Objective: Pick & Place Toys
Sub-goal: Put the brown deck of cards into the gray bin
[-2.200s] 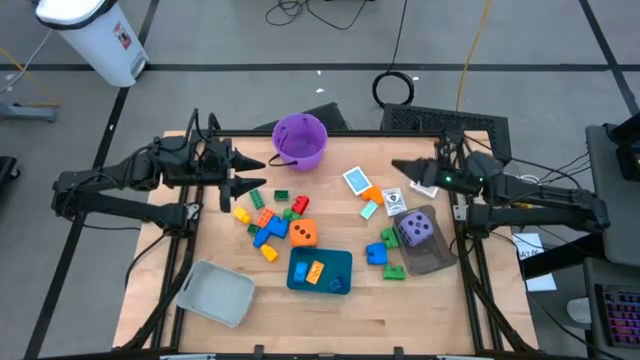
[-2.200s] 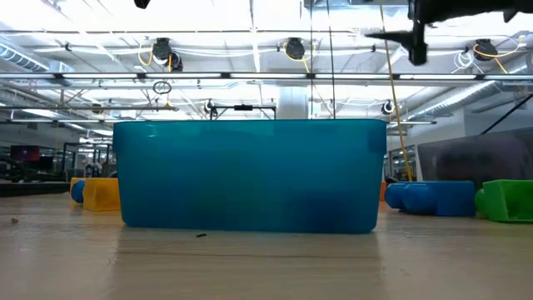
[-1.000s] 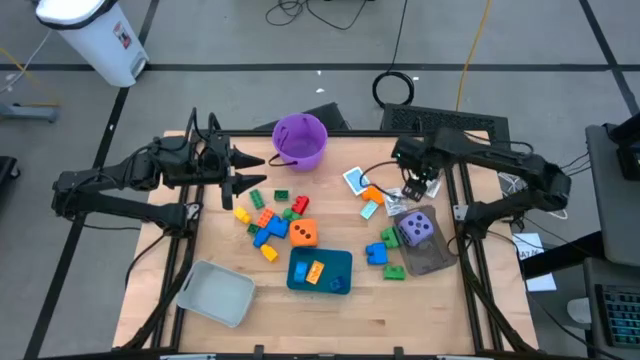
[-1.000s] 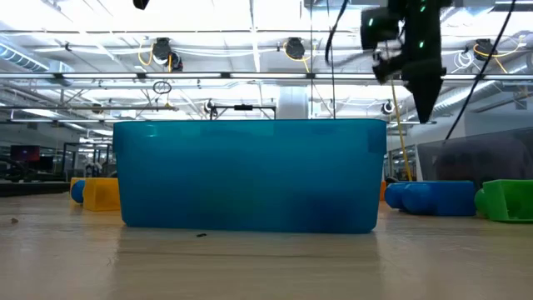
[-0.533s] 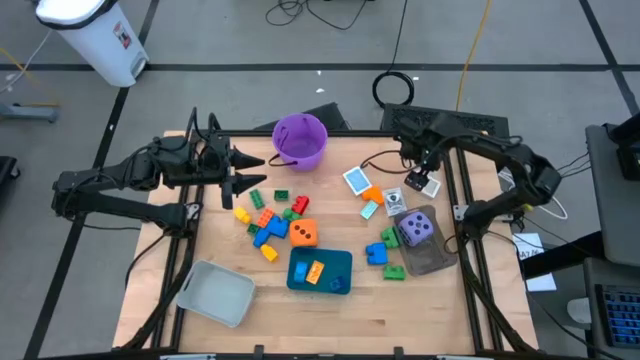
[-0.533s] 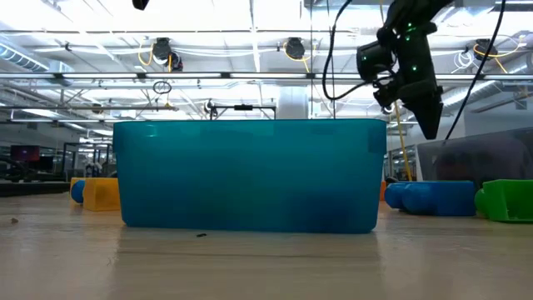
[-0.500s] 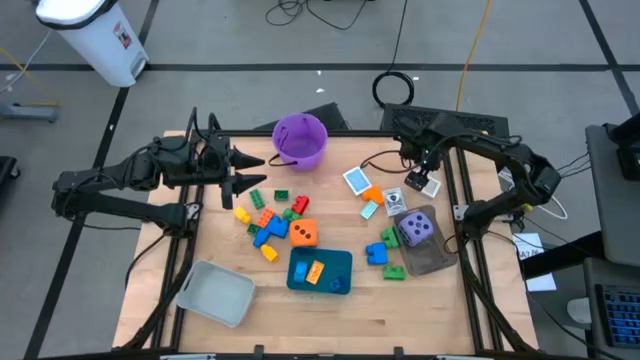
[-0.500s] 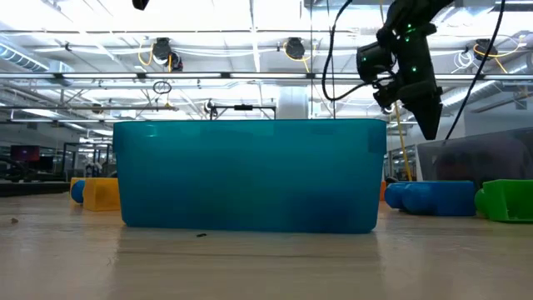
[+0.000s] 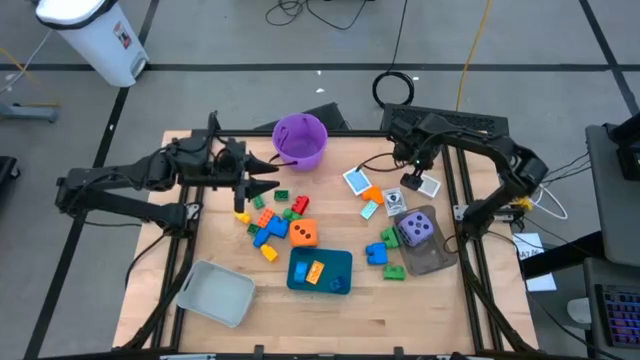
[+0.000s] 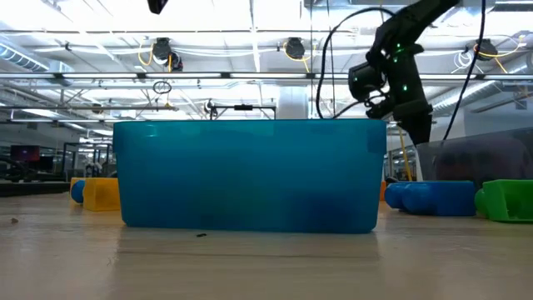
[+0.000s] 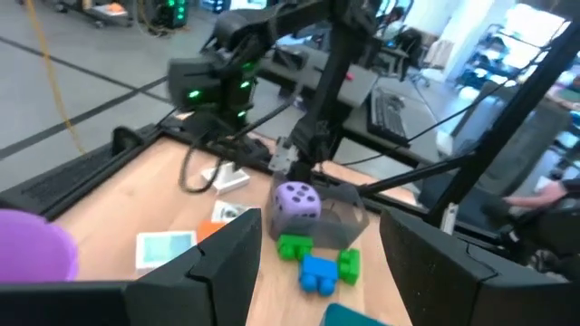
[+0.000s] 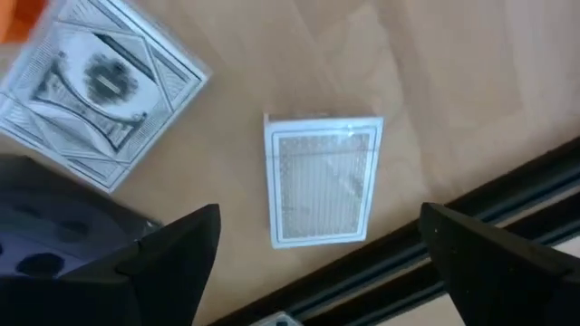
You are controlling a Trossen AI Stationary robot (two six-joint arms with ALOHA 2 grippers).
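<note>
The right gripper (image 12: 317, 263) hangs with fingers spread wide and empty just above a white card (image 12: 323, 178) lying flat by the table's (image 9: 420, 300) right edge; the left gripper (image 9: 268, 180) waits half-open, empty, over the bricks (image 9: 265, 225)

— Where could a gripper pass?
— The near left of the table (image 9: 150, 275) is bare wood, with only a grey tray (image 9: 215, 292) there.
— And the middle?
— Crowded: loose bricks (image 9: 268, 218), an orange die (image 9: 303, 233) and a teal tray (image 9: 320, 270) lie close together.
</note>
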